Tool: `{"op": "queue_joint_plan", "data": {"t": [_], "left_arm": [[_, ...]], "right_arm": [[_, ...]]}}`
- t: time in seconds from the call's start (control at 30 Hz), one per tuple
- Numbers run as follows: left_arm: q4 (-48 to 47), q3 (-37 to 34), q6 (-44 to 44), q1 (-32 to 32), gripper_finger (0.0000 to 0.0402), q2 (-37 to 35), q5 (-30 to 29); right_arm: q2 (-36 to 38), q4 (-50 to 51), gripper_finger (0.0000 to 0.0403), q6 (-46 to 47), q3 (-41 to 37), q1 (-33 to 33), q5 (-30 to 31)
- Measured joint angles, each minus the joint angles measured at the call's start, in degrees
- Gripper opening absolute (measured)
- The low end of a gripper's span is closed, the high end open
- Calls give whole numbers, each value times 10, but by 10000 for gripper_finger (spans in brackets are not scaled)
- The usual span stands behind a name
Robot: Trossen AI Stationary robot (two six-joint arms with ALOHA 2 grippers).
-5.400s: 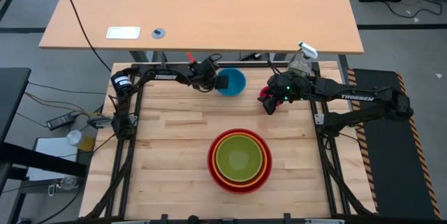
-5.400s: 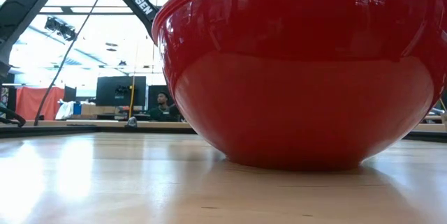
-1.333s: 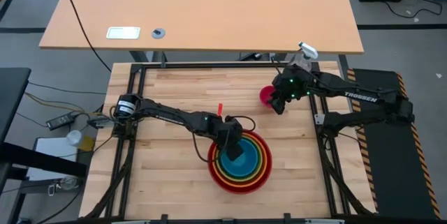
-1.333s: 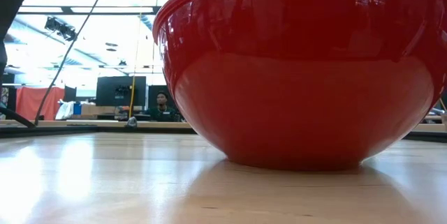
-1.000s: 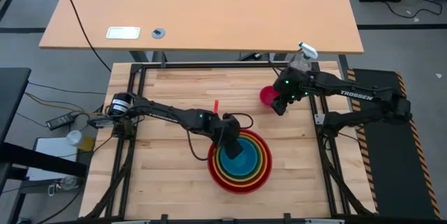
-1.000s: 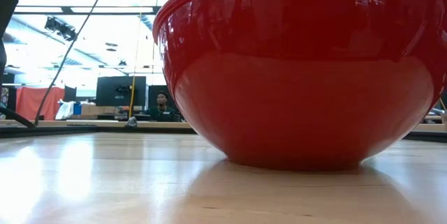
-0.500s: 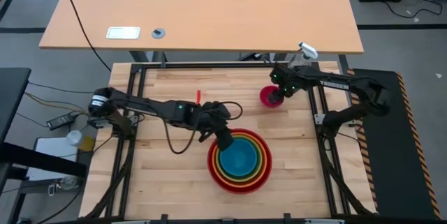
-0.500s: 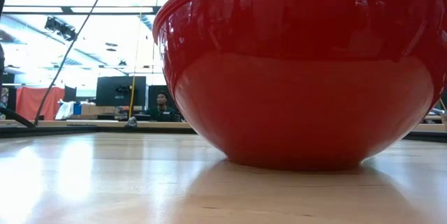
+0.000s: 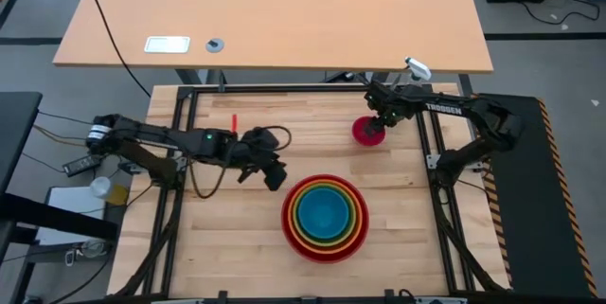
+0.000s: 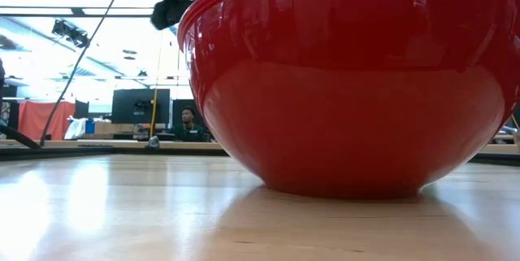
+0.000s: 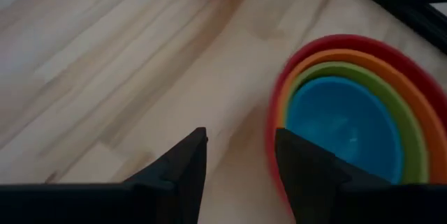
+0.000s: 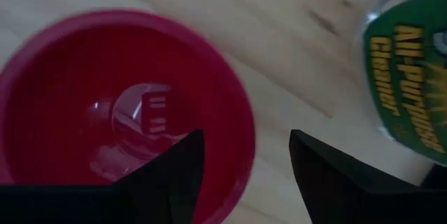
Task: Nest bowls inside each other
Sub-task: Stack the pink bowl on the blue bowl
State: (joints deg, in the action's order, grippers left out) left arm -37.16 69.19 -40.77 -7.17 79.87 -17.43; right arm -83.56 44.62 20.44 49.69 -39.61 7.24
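A red bowl stands on the table with an orange bowl, a lime green bowl and a blue bowl nested inside it. My left gripper hangs open and empty to the left of this stack. The small magenta-pink bowl rests on its base near the far right corner. My right gripper is open above it and points down. One finger is over the bowl's hollow and one outside its rim.
A clear spray bottle with a green label stands just beyond the pink bowl, close to my right gripper. In the low view the red bowl fills most of the picture. Bare wood lies left of the stack.
My left gripper has drawn back from over the stack toward the table's left edge and has risen; the blue bowl stays nested in the green one. My right gripper has come down over the pink bowl and has tipped to point more steeply down.
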Motion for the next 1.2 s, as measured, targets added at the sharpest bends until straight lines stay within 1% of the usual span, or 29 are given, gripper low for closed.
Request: {"op": "queue_joint_plan", "data": {"t": [0.2,0.33,0.47,0.67,0.8,0.9,1.0,1.13,1.2], "left_arm": [[-3,-89,-51,-1,171,-57,-3],[0,-119,-96,0,171,-79,-4],[4,-122,-115,0,171,-84,-4],[5,-122,-121,7,171,-89,-4],[7,-122,-121,18,171,-94,-3],[0,-122,-118,31,171,-96,-3],[21,-122,-111,37,171,-100,-15],[73,-121,-74,30,171,-107,-20],[82,-121,-67,31,171,-107,-20]], "right_arm": [[-36,-7,184,-29,0,-4,-13],[-55,-10,159,-37,0,-4,-20],[-64,-20,131,-40,0,-3,-26],[-64,-27,85,-44,0,-3,-27],[-62,-35,62,-51,1,-3,-31],[-62,-46,55,-56,2,-3,-41],[-62,-51,53,-63,3,-4,-57],[-56,-13,50,-92,26,-3,-73],[-51,12,49,-114,45,-3,-81]]}}
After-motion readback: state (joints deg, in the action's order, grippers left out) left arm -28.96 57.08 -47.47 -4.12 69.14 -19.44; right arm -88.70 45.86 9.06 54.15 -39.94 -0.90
